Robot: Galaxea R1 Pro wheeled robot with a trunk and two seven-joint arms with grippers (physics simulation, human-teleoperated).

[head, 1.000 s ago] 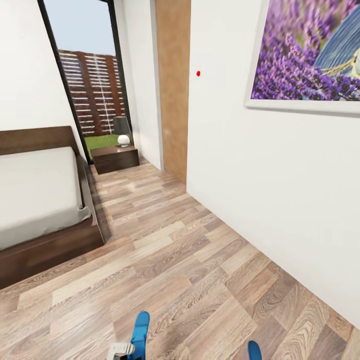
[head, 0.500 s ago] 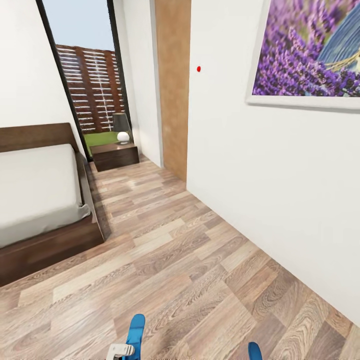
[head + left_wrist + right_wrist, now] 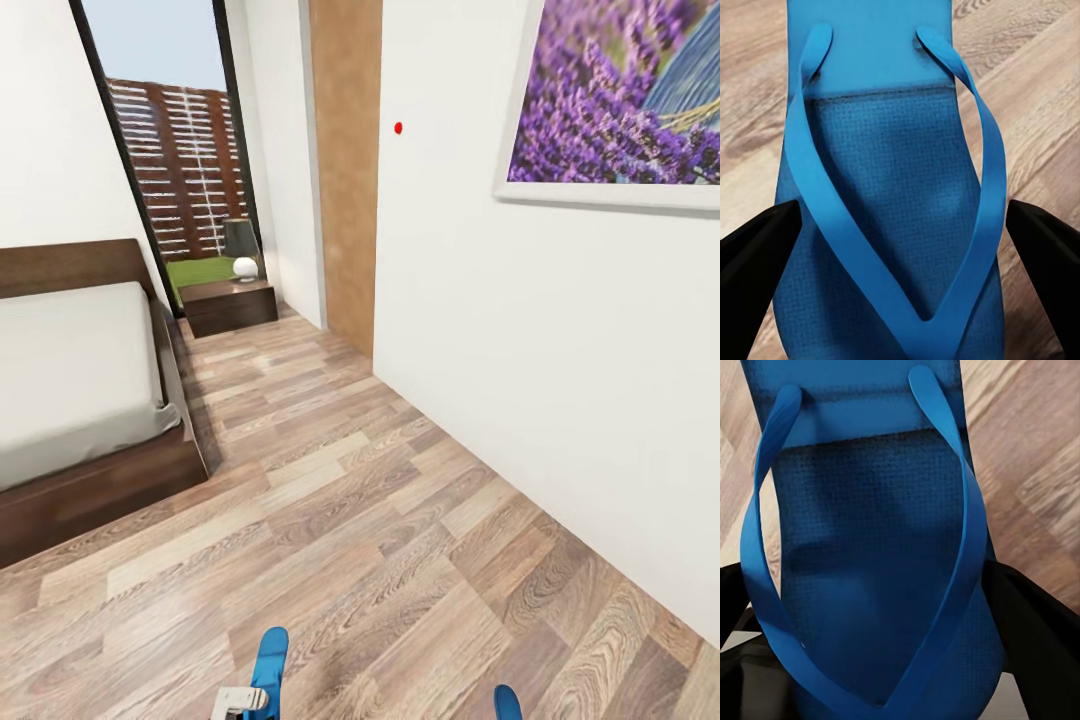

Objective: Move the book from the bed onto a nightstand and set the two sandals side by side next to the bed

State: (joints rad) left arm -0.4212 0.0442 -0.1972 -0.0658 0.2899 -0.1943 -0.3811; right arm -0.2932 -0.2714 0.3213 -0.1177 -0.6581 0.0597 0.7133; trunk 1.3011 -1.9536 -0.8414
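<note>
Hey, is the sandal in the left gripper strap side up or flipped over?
Strap side up toward the wrist camera: the sandal shows its straps over the textured footbed, between the left gripper fingers, above the floor.

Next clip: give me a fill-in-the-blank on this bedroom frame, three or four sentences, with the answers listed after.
1. Each claw grips one bright ____ flip-flop sandal.
2. The small dark wooden nightstand carries a black-shaded ____ with a white base.
3. The framed picture on the white wall shows ____ lavender.
4. The low bed with the off-white mattress stands on a ____-plank floor.

Answers: blue; lamp; purple; wood
</note>
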